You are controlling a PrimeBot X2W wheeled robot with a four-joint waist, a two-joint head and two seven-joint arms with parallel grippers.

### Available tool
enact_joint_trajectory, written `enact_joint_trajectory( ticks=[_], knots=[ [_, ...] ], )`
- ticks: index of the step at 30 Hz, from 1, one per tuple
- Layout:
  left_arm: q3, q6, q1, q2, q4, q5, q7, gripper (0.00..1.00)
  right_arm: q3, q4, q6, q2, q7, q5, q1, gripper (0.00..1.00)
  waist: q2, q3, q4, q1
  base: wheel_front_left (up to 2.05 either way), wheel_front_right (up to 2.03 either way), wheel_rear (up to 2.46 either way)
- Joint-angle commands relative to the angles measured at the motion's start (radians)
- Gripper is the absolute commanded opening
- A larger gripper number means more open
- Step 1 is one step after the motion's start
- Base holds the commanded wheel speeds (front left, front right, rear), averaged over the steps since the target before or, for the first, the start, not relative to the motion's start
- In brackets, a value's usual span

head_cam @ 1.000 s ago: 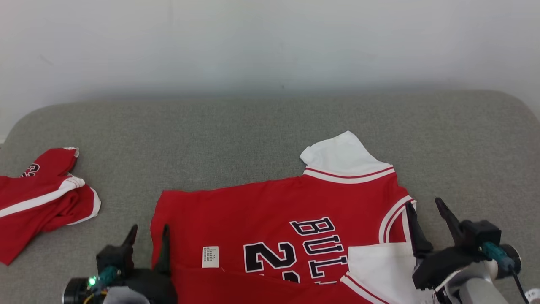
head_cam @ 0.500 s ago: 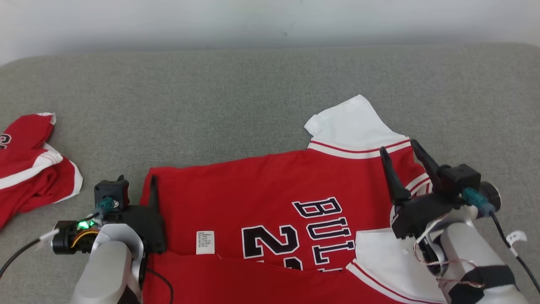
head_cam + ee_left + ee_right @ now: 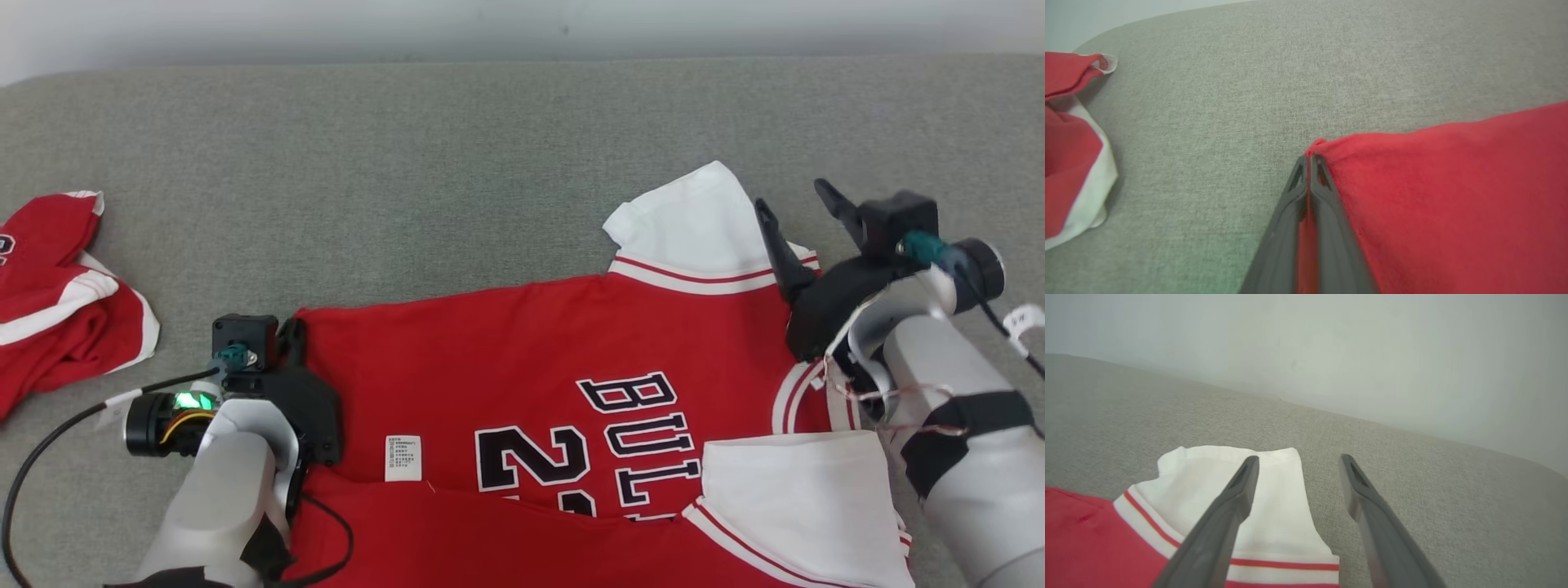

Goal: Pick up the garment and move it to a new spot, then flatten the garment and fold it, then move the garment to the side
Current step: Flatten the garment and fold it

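The garment (image 3: 531, 359) is a red jersey with white sleeves and black lettering, lying spread on the grey cushion (image 3: 408, 163). My left gripper (image 3: 292, 331) sits at its far left corner. In the left wrist view the left gripper (image 3: 1308, 157) is shut, with the red fabric (image 3: 1453, 183) pinched between its fingers at the corner. My right gripper (image 3: 792, 196) stands open over the right edge of the far white sleeve (image 3: 694, 220). In the right wrist view the right gripper (image 3: 1298, 458) has one finger above the sleeve (image 3: 1208, 473) and the other above bare cushion.
A second red and white garment (image 3: 57, 302) lies bunched at the left edge, also seen as the red and white cloth (image 3: 1065, 134) in the left wrist view. A pale wall (image 3: 522, 24) runs behind the cushion. Bare grey cushion stretches beyond the jersey.
The head camera has tilted down. My left gripper has shut on the jersey's far left corner. My right gripper has moved away from me to the far white sleeve, still open.
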Motion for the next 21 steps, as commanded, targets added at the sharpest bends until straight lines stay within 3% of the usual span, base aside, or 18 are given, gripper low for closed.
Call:
enact_joint_trajectory(
  ticks=[1, 9, 21],
  knots=[
    [-0.01, -0.005, -0.001, -0.005, 0.018, 0.003, 0.01, 0.0, 0.016, 0.027, -0.003, -0.006, 0.033, 0.02, -0.036, 1.0, -0.0001, 0.007, 0.013, 0.0, 0.0, 0.0, 0.0],
    [-0.045, 0.003, -0.033, -0.024, -0.019, 0.0, -0.068, 0.0, 0.037, 0.183, -0.003, -0.04, 0.196, 0.073, -0.175, 1.0, -0.0001, 0.034, 0.077, 0.0, 0.0, 0.0, 0.0],
    [-0.145, -0.013, -0.038, -0.033, -0.14, -0.05, -0.093, 0.0, 0.083, 0.312, -0.003, -0.067, 0.273, 0.065, -0.307, 0.97, -0.0001, 0.121, 0.165, 0.0, 0.0, 0.0, 0.0]
  ],
)
